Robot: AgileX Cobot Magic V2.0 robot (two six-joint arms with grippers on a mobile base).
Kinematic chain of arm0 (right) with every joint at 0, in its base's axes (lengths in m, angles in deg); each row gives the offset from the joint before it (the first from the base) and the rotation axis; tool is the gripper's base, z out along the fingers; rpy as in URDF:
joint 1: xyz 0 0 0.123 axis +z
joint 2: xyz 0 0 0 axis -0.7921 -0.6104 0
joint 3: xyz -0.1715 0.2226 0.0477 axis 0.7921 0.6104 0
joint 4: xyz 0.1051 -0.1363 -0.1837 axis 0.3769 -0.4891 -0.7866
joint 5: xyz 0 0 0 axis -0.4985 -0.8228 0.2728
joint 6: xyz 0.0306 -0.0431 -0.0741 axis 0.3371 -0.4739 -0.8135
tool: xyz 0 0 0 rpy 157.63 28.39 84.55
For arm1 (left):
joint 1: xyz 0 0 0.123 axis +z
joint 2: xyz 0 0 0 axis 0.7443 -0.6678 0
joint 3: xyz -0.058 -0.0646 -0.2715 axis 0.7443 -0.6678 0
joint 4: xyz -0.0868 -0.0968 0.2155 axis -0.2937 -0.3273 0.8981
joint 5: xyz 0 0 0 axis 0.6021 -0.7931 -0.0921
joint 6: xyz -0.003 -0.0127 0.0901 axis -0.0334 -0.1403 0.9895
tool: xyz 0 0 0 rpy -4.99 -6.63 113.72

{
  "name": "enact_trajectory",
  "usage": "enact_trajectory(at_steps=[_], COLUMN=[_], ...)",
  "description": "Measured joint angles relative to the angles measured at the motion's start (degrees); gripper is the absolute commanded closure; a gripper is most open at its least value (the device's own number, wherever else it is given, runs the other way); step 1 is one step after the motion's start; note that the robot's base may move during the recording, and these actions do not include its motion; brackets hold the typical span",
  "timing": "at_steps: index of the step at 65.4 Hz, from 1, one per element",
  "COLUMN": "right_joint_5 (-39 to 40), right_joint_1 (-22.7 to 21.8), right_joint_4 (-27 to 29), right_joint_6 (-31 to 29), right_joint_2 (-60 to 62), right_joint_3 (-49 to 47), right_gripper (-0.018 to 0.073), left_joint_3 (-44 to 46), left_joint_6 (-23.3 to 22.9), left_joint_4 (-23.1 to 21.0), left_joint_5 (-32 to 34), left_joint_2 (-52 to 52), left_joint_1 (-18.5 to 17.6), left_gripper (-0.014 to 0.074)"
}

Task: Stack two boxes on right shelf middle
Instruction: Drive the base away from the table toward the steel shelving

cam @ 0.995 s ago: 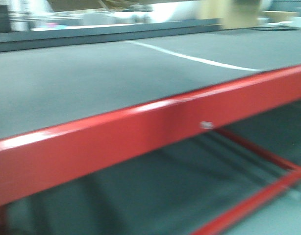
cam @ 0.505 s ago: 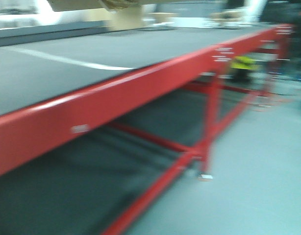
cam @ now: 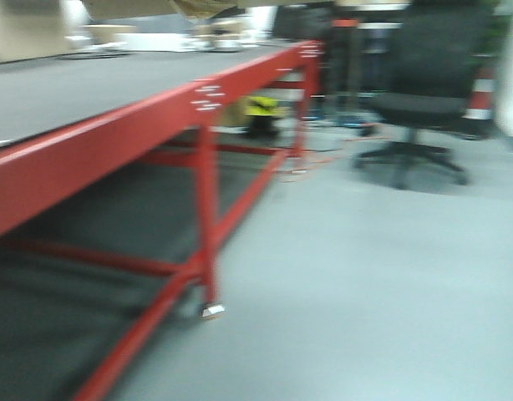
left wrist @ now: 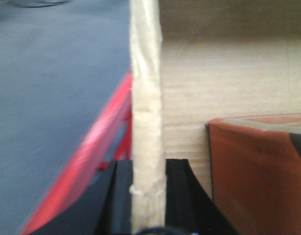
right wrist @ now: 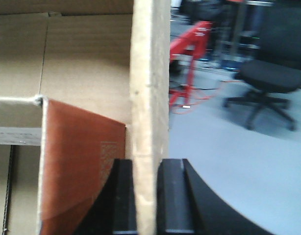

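The big tan cardboard box [left wrist: 229, 78] sits between the two arms, the left gripper [left wrist: 148, 193] squeezed tight on its left wall, the right gripper [right wrist: 149, 193] on its right wall, and the shiny shelf is not in view.

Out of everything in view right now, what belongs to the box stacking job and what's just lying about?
Job: cardboard box, its walls clamped by left gripper and right gripper.
Lying about: red rack, office chair, yellow object under the rack, orange-brown item inside the box.
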Motion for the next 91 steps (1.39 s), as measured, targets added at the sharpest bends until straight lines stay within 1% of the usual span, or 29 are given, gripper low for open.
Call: enact_trajectory(at_steps=[91], right_joint_5=[0.0], right_joint_1=[0.0], right_joint_4=[0.0], right_joint_6=[0.0], right_joint_2=[0.0], right_joint_3=[0.0], right_gripper=[0.0727], left_joint_3=[0.0], left_joint_6=[0.0], left_joint_4=[-0.1], left_joint_5=[0.0], left_joint_2=[0.0], left_joint_1=[0.0], left_gripper=[0.0708])
